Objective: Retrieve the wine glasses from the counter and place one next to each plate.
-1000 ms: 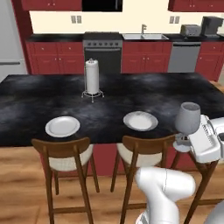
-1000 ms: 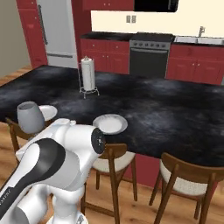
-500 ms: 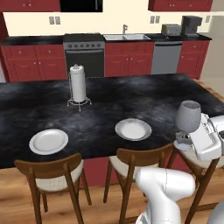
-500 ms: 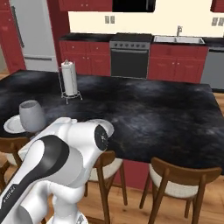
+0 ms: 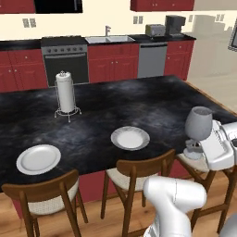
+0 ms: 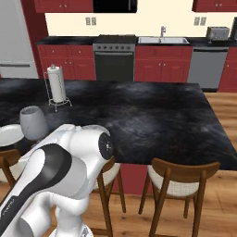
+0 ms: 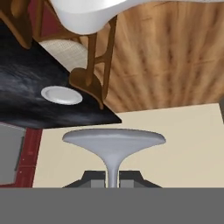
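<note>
The gripper (image 7: 112, 178) is shut tight on the stem of a wine glass (image 5: 198, 124). In the hand view the 2 fingertips (image 7: 93, 177) sit on both sides of the thin stem, w/ the round foot spread wide just past them. The glass is up in the air, standing up straight, bowl on top, off the near right corner of the big black island bench (image 5: 152, 104) and just over a wooden chair (image 5: 210, 166). In the right base view the same glass (image 6: 32, 122) shows right next to the arm's big white body.

2 white plates lie flat on the bench near its front edge. The closer plate (image 5: 130, 137) is to the left of the held glass, w/ a chair (image 5: 139, 173) tucked in front of it. The other plate (image 5: 39, 159) is further left, also w/ a chair (image 5: 44, 196) by it. No glass stands next to either plate yet.

A paper-towel roll (image 5: 65, 91) on a wire stand sits behind the plates, more to the left side of the bench. Far behind the bench is the back counter (image 5: 115, 40) w/ red cabinets, a sink, a stove (image 5: 65, 58) and a dishwasher (image 5: 152, 59)
</note>
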